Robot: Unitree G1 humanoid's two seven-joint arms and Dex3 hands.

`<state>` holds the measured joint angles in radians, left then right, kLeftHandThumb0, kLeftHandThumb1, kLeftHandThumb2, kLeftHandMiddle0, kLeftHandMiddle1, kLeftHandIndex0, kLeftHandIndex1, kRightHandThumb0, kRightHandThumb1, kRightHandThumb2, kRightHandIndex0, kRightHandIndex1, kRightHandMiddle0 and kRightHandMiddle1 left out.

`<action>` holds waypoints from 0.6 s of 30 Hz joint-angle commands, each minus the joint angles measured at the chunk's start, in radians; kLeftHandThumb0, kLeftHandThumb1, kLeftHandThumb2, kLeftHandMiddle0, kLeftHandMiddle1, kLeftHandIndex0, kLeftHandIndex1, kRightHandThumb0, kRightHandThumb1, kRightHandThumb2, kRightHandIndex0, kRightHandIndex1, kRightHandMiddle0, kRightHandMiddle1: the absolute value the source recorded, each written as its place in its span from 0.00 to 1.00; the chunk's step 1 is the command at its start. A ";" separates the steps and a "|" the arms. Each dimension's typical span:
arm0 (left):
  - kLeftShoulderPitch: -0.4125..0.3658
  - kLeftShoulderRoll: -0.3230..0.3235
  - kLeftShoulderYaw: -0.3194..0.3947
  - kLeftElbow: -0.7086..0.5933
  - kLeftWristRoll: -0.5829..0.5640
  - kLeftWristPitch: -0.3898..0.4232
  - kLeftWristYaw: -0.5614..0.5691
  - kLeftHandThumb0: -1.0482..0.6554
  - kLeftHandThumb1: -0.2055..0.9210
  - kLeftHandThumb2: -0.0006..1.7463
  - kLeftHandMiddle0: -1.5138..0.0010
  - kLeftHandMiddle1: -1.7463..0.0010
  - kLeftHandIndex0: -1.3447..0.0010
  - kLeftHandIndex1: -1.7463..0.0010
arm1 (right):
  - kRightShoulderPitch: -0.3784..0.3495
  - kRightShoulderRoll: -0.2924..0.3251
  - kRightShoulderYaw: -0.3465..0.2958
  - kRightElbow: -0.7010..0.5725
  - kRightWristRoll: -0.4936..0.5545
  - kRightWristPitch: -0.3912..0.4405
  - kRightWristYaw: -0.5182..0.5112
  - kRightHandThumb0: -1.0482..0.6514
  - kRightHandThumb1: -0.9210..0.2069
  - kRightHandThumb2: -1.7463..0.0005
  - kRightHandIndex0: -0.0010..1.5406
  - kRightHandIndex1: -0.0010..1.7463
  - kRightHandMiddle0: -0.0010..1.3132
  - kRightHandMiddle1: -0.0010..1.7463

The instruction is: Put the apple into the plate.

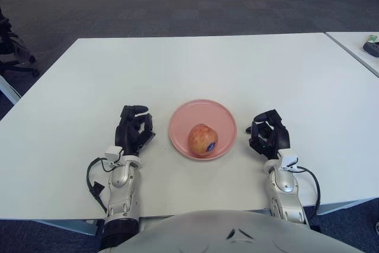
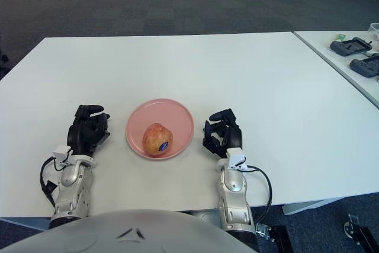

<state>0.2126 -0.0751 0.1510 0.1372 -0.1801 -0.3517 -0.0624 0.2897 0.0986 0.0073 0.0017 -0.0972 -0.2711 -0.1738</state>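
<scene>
apple [image 1: 203,140] in plate [image 1: 202,110] | between left robot hand [image 1: 134,130], right robot hand [image 1: 268,135] | both curled, empty

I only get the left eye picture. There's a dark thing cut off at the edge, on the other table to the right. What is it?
Observer: The right eye view shows it whole. It is a dark handheld device, lying flat on the side table.
Child: Is it all alone there?
Observer: No. A second dark device lies just nearer to us on that table, apart from the first.
</scene>
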 commanded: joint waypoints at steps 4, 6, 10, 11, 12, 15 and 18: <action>0.007 0.007 -0.005 0.012 0.006 0.013 -0.003 0.39 0.79 0.49 0.37 0.00 0.75 0.00 | -0.010 -0.001 0.002 -0.004 0.002 -0.005 0.003 0.38 0.28 0.45 0.41 0.79 0.29 1.00; 0.008 0.007 -0.004 0.011 0.007 0.015 -0.001 0.39 0.79 0.49 0.37 0.00 0.75 0.00 | -0.010 -0.001 0.002 -0.004 0.001 -0.005 0.004 0.38 0.28 0.45 0.41 0.79 0.29 1.00; 0.009 0.006 -0.004 0.008 0.008 0.022 0.003 0.39 0.79 0.49 0.37 0.00 0.75 0.00 | -0.009 -0.001 0.002 -0.005 0.000 -0.004 0.004 0.38 0.27 0.45 0.41 0.79 0.29 1.00; 0.009 0.006 -0.004 0.006 0.009 0.025 0.005 0.39 0.79 0.49 0.37 0.00 0.75 0.00 | -0.009 0.000 0.002 -0.005 0.000 -0.003 0.004 0.38 0.27 0.46 0.41 0.79 0.29 1.00; 0.010 0.006 -0.004 0.005 0.010 0.028 0.007 0.39 0.79 0.49 0.37 0.00 0.75 0.00 | -0.009 0.000 0.002 -0.005 0.000 -0.003 0.004 0.38 0.27 0.45 0.41 0.79 0.29 1.00; 0.011 0.008 -0.004 0.002 0.014 0.036 0.010 0.39 0.79 0.49 0.37 0.00 0.75 0.00 | -0.008 0.000 0.002 -0.006 0.000 -0.001 0.004 0.38 0.28 0.45 0.41 0.80 0.29 1.00; 0.012 0.006 -0.002 -0.003 0.009 0.045 0.010 0.39 0.79 0.49 0.37 0.00 0.75 0.00 | -0.007 0.000 0.002 -0.007 -0.001 0.000 0.003 0.38 0.28 0.45 0.41 0.80 0.29 1.00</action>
<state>0.2131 -0.0729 0.1500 0.1284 -0.1726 -0.3356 -0.0599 0.2899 0.0987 0.0076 0.0016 -0.0976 -0.2710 -0.1695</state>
